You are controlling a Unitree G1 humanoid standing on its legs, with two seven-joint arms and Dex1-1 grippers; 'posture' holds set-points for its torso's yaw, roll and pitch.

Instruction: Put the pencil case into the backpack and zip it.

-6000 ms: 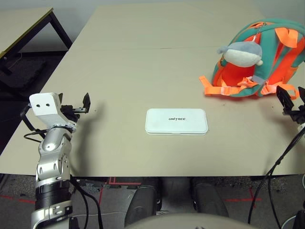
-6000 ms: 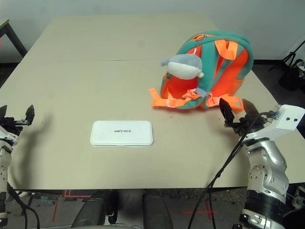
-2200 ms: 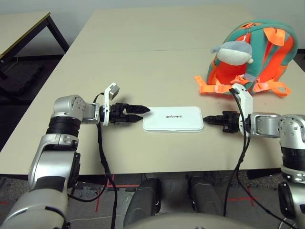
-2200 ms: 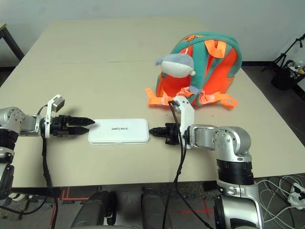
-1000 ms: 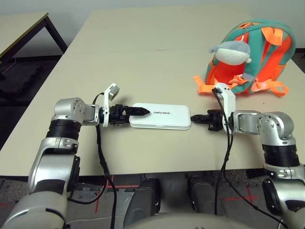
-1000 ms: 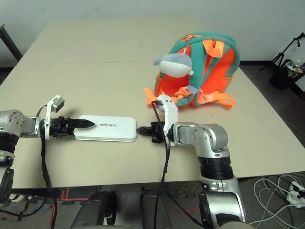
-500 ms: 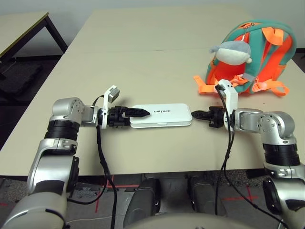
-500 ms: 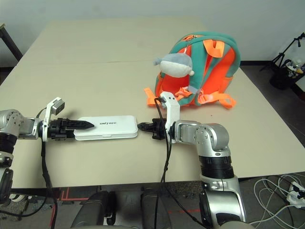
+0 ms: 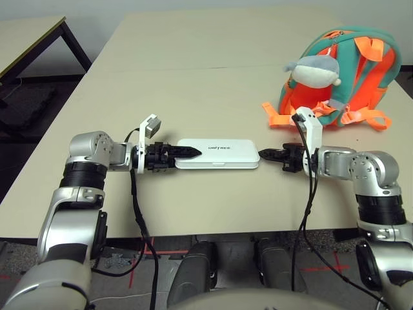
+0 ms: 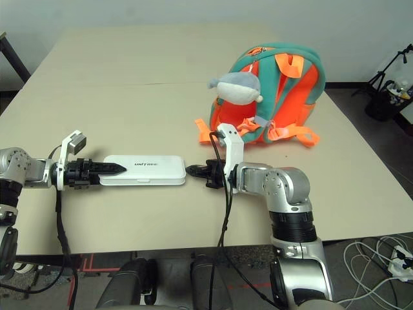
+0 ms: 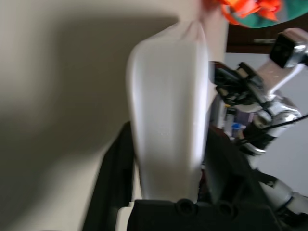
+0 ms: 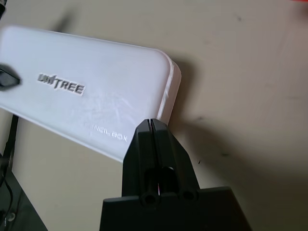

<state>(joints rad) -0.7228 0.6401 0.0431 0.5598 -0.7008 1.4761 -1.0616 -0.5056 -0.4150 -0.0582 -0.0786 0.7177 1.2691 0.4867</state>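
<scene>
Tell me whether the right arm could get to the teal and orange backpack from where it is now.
Probably yes. The teal and orange backpack stands just beyond the right gripper, with bare table between. Its fingers are shut, tips at the flat white pencil case, so it must first pull away.

Far end of the pencil case [image 11: 168, 120] blurred; backpack [image 11: 250, 9] cut off.

Pencil case [image 9: 218, 154] on table [image 9: 193, 84]; backpack [image 9: 348, 71] behind, right.
</scene>
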